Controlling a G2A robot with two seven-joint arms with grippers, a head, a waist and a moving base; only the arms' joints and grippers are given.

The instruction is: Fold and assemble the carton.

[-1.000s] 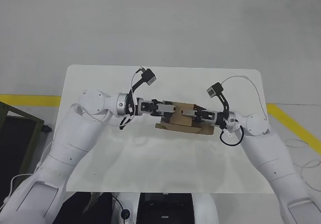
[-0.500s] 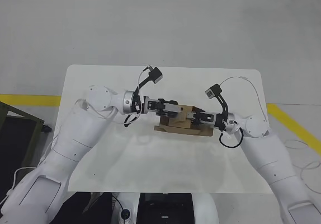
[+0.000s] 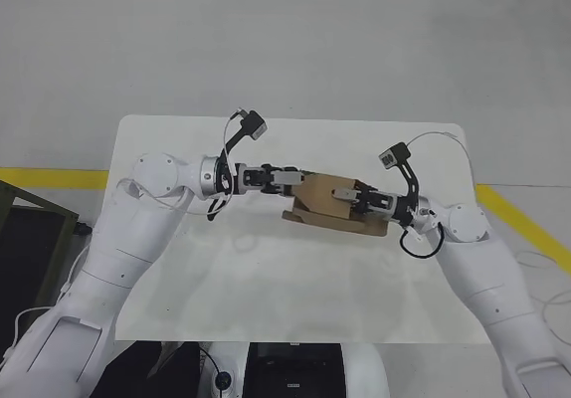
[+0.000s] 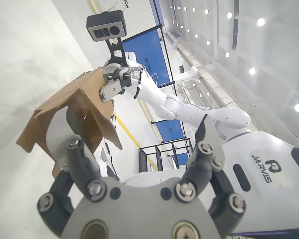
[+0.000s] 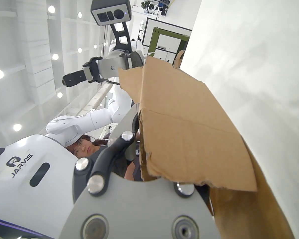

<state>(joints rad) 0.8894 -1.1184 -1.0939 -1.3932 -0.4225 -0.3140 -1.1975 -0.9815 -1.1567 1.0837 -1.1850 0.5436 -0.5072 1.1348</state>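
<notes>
While the right claw (image 3: 358, 200) pinches its end of the carton (image 3: 322, 195) and the left claw (image 3: 293, 178) gapes wide, one finger tucked behind the flap (image 4: 98, 118) nearest it, I'd fear a lone-finger shove twisting the carton from that pinch onto the table (image 3: 266, 289) beneath.

The carton (image 3: 337, 202) is flanked by the left tool (image 3: 293, 177) and the right tool (image 3: 353, 196) — both sides are blocked; bare table (image 3: 266, 289) is found on its near and far sides.
</notes>
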